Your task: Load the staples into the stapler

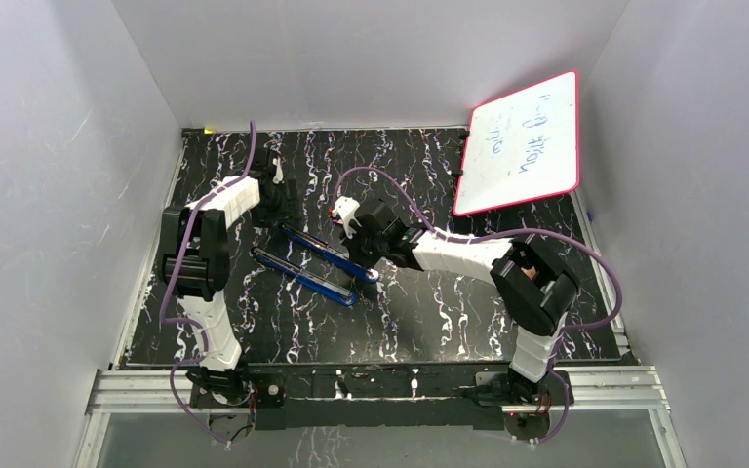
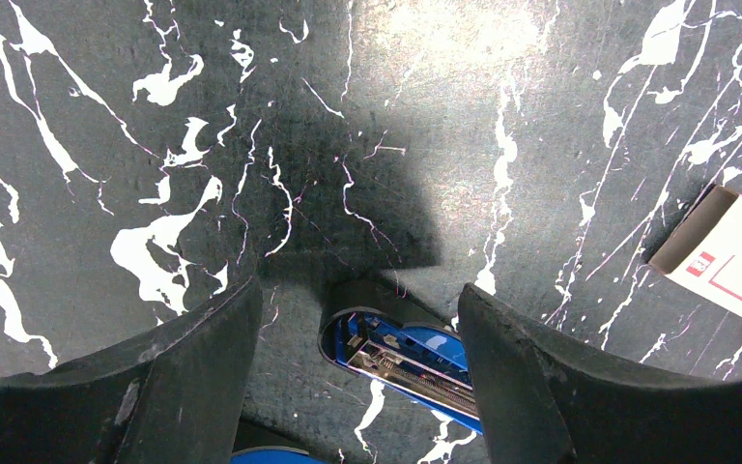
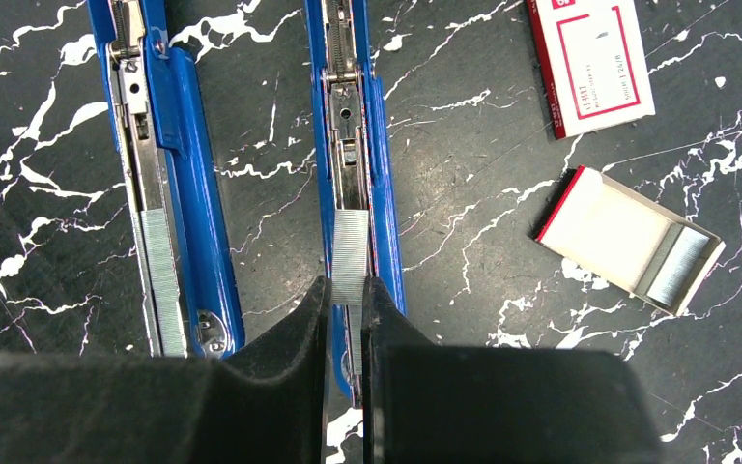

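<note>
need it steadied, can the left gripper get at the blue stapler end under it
Probably yes: the left gripper is open, the blue stapler shows bare between its fingers, and the right gripper holds staples farther along.

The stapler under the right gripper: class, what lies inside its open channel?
A silvery strip of staples lies along the channel of the stapler, its near end pinched by the right gripper, whose fingers cover the channel's near part.
</note>
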`<state>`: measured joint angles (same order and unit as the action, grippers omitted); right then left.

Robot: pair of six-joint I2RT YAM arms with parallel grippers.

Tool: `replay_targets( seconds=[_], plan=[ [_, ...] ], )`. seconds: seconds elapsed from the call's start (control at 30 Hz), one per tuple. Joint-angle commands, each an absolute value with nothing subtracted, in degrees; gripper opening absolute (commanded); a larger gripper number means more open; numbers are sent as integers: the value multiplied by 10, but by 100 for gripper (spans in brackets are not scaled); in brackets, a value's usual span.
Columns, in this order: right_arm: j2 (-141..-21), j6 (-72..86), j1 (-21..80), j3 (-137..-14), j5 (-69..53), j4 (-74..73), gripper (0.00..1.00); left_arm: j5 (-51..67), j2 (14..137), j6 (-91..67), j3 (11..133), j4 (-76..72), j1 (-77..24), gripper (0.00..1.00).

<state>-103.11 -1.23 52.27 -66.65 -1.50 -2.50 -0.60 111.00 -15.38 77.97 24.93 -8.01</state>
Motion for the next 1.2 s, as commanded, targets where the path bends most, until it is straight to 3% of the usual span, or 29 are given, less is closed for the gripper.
replay_targets(
  seconds=[0.0,1.17],
  plan=[
    [-1015,-8,525,-675,-9,-14,0,0,1094,-150,789,266,-82,72],
    [-1059,-19,527,-715,-2,-72,0,-2,1093,-150,787,266,-83,72]
  ],
)
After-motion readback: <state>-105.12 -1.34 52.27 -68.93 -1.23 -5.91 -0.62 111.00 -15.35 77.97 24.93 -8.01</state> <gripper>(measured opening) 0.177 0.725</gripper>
